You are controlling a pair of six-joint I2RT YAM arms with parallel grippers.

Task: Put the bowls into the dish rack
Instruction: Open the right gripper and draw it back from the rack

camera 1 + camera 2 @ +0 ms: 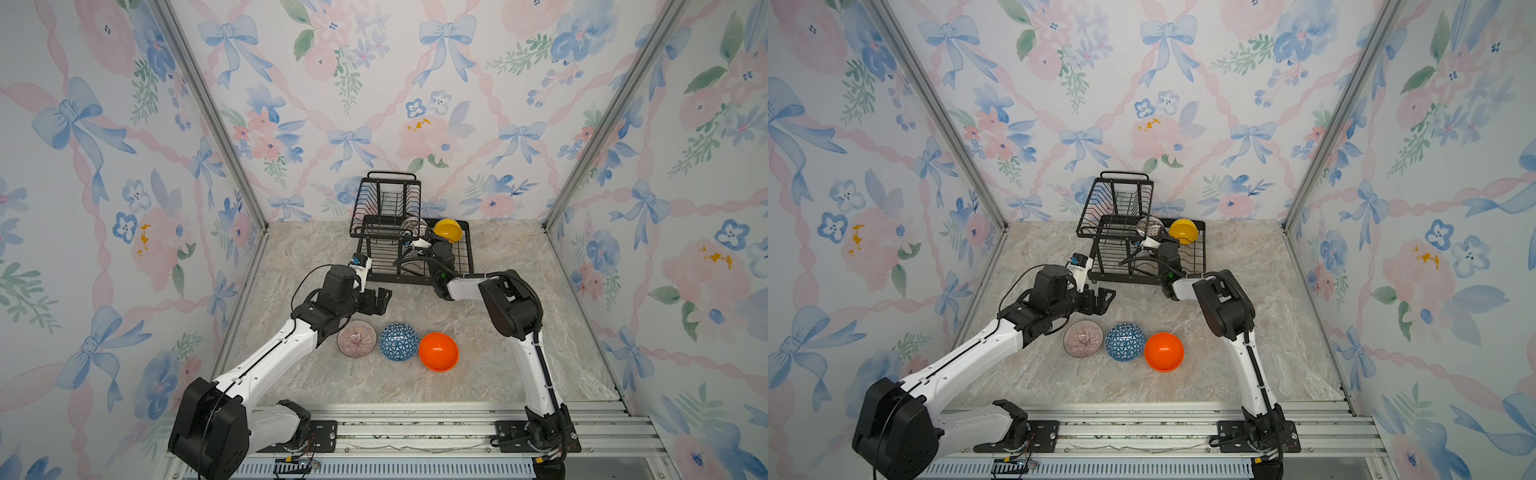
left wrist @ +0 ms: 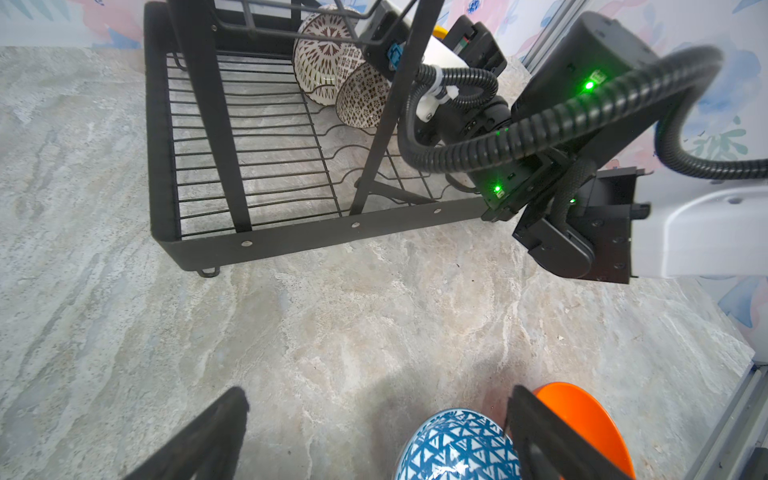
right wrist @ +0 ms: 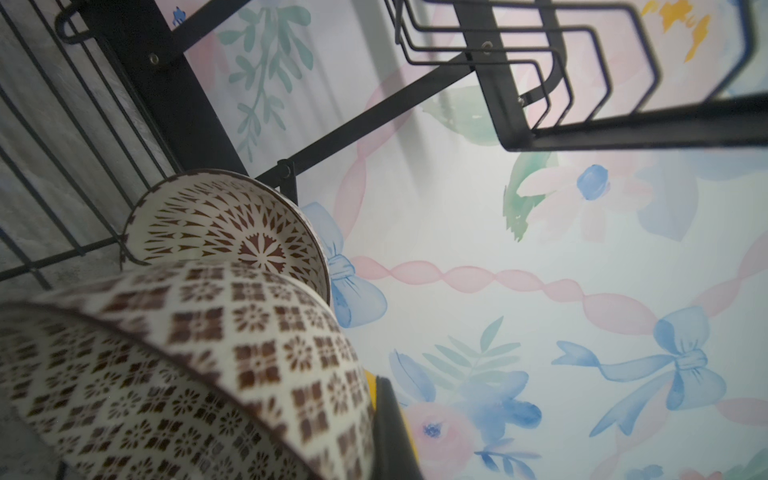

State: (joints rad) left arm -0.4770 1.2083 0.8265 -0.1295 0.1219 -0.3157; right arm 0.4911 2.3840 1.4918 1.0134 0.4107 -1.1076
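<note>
Checked bowl [image 3: 208, 353] is inside the rack [image 2: 316, 239], over the flat tray below the raised tier. It's tilted on edge, hard up beside the star bowl [image 3: 232, 224]. I can't tell if the two touch, or if it's seated on the wires yet. Yellow bowl [image 1: 447, 230] sits in the tray's far corner, just beside them. Right gripper [image 3: 380, 424] is clamped on the checked bowl's rim. One finger shows outside the wall; the inner one is hidden.

My read of the step: seat this bowl and let go. To do it well:
- Lower until the rim rests on the tray wires before you release. Dropped from above, it likely rolls or knocks the star bowl.
- Match the star bowl's tilt so it leans on it instead of falling flat.
- Open slowly and back out along your entry line. The tier frame and upright sit close to your wrist and cable.
- Mind the yellow bowl behind the outer finger.

Pink bowl [image 1: 356, 338], blue bowl [image 1: 398, 342] and orange bowl [image 1: 438, 351] sit in a row on the table [image 1: 498, 365]. Left gripper [image 1: 384, 299] hangs wide open and empty near the pink bowl. Park it there until your right arm is out of the rack. Pink looks like the nearest next pick.
</note>
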